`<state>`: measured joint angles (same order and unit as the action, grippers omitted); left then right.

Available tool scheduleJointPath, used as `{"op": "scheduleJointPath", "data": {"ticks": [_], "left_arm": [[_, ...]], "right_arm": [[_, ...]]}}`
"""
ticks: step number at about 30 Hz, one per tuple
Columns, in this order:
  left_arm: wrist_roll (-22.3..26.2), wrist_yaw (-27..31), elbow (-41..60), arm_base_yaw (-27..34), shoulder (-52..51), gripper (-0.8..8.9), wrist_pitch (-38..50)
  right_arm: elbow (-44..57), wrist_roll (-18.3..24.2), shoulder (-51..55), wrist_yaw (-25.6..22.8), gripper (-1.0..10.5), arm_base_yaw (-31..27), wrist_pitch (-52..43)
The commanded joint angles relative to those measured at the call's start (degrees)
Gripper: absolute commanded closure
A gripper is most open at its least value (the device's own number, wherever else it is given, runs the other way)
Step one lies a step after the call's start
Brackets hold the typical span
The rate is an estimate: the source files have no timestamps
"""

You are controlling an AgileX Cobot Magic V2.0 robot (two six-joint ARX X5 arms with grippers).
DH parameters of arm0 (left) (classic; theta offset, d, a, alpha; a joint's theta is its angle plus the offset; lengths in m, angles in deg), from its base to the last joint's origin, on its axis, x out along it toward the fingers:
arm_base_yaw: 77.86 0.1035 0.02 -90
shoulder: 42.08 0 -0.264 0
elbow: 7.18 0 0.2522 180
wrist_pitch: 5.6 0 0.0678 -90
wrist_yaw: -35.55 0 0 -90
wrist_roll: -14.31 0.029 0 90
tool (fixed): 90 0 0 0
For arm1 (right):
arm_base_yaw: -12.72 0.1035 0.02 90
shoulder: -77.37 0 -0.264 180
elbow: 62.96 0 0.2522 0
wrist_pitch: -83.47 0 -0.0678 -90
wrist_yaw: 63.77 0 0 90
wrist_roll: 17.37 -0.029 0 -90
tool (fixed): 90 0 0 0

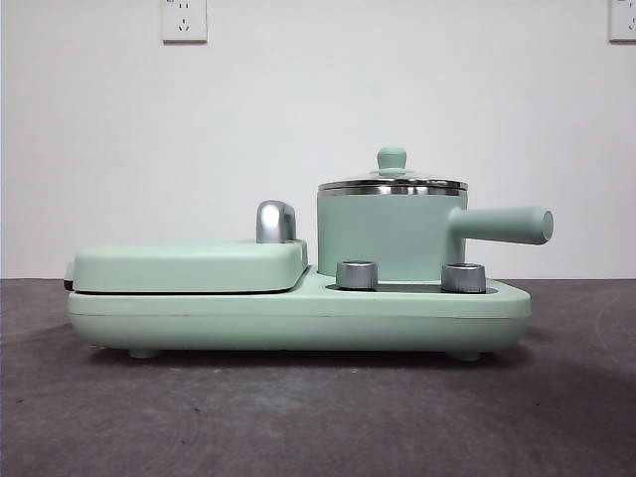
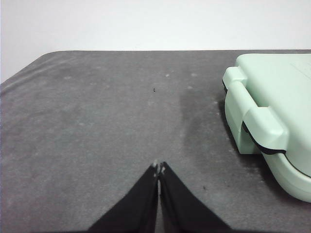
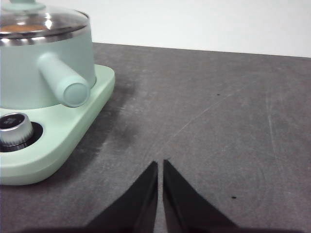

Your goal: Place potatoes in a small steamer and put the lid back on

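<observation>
While front view shows lid (image 1: 393, 184) seated on steamer (image 1: 383, 237), only right wrist glimpses orange potato (image 3: 22, 27) inside; right gripper (image 3: 160, 165) closed beside base (image 3: 73, 131), left gripper (image 2: 159, 167) closed near griddle (image 2: 272, 116).

The small steamer (image 1: 390, 238) was mint green with a bright steel rim. Its lid (image 1: 393, 183) was clear glass edged in steel, topped by a mint-green knob. Through the glass an orange-brown patch (image 3: 22, 27) showed. The base (image 1: 298, 316) and griddle cover (image 1: 189, 264) were the same pale green, with chrome dials (image 1: 463, 277). The worktop (image 1: 318, 417) was mottled dark grey. Both tools (image 2: 158, 167) (image 3: 160, 165) were black.
</observation>
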<state>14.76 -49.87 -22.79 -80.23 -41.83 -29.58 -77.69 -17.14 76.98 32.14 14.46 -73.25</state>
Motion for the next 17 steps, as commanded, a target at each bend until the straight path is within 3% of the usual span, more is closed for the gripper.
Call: {"op": "scheduleJointPath", "data": {"ticks": [1,17], "left_arm": [[0.37,0.09,1.07,0.07,-0.07,8.07,-0.48],[0.37,0.09,1.05,0.07,-0.07,8.07,-0.48]], "right_arm": [[0.31,0.5,0.17,-1.07,9.3,-0.17,0.48],[0.31,-0.26,0.17,-5.49,9.3,-2.03,0.81]]}}
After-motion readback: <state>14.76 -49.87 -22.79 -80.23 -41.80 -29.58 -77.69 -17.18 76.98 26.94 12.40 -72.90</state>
